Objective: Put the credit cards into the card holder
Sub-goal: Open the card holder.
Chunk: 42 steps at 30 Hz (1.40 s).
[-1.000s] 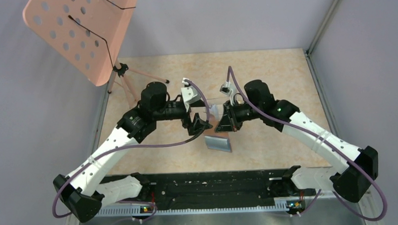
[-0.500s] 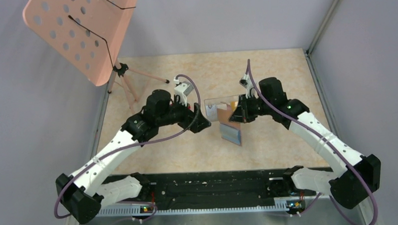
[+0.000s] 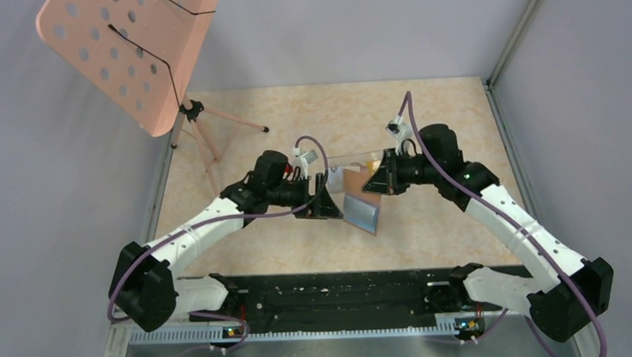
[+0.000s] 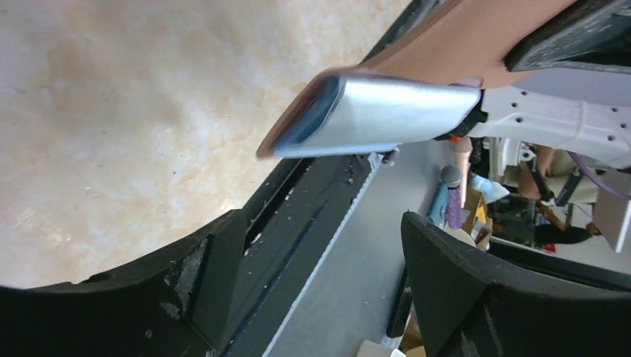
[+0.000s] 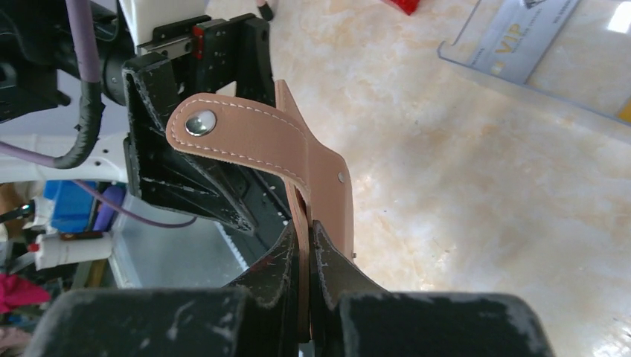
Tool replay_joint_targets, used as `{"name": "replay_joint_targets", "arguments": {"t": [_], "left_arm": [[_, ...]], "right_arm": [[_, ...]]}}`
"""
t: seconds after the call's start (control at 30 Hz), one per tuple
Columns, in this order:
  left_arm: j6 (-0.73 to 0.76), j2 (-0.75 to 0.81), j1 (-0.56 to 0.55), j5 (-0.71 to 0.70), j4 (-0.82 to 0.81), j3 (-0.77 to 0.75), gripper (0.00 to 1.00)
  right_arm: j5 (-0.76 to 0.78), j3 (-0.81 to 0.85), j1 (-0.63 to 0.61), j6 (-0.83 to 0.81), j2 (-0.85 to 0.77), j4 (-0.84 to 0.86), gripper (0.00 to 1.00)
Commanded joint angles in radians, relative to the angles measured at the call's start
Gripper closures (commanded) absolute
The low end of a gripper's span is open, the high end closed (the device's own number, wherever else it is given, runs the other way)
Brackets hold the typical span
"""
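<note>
Currently right gripper [image 5: 308, 242] pinches card holder [image 5: 257, 141] aloft; left gripper [image 4: 320, 238] spread wide, just beside it.

Pale grey walls [image 3: 355, 34] are enclosing a beige marbled table [image 3: 445, 110]. A pink perforated board [image 3: 126, 50] is standing on a tripod [image 3: 201, 128] at ten o'clock. A black rail [image 3: 341, 293] is running along six o'clock.

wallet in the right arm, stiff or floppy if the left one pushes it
Probably floppy: the wallet bends over above the right jaws' pinch, and its strap curls. Likely light, since that one edge pinch holds it up. A push would probably swing it.
</note>
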<state>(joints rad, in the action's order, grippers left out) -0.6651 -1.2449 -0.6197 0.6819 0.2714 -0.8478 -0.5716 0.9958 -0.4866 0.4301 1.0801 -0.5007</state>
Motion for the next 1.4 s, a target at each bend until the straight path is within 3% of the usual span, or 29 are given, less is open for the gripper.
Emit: {"name": "replay_joint_targets", "arguments": {"t": [0.0,0.53,0.67,0.87,1.03,1.23,1.37], "left_arm": [[-0.077,0.026,0.000,0.100,-0.195,0.028,0.20],[-0.078,0.047,-0.015,-0.020,-0.249,0.041,0.35],[-0.087,0.045,-0.043,-0.025,-0.246,0.015,0.45],[-0.096,0.037,-0.068,-0.032,-0.243,-0.003,0.48],[-0.073,0.047,-0.089,-0.058,-0.179,-0.046,0.56],[-0.014,0.038,-0.111,-0.126,-0.014,-0.125,0.57],[-0.020,0.029,-0.115,-0.102,-0.028,-0.135,0.60]], "right_arm": [[-0.093,-0.015,0.008,0.078,-0.030,0.118,1.00],[-0.148,-0.048,0.008,0.103,-0.071,0.125,1.00],[-0.131,-0.042,0.007,0.082,-0.071,0.092,1.00],[-0.119,-0.036,0.008,0.061,-0.063,0.067,1.00],[-0.099,-0.024,0.008,0.038,-0.054,0.039,1.00],[-0.098,-0.018,0.009,0.022,-0.040,0.026,1.00],[-0.100,-0.015,0.008,0.011,-0.031,0.020,1.00]]}}
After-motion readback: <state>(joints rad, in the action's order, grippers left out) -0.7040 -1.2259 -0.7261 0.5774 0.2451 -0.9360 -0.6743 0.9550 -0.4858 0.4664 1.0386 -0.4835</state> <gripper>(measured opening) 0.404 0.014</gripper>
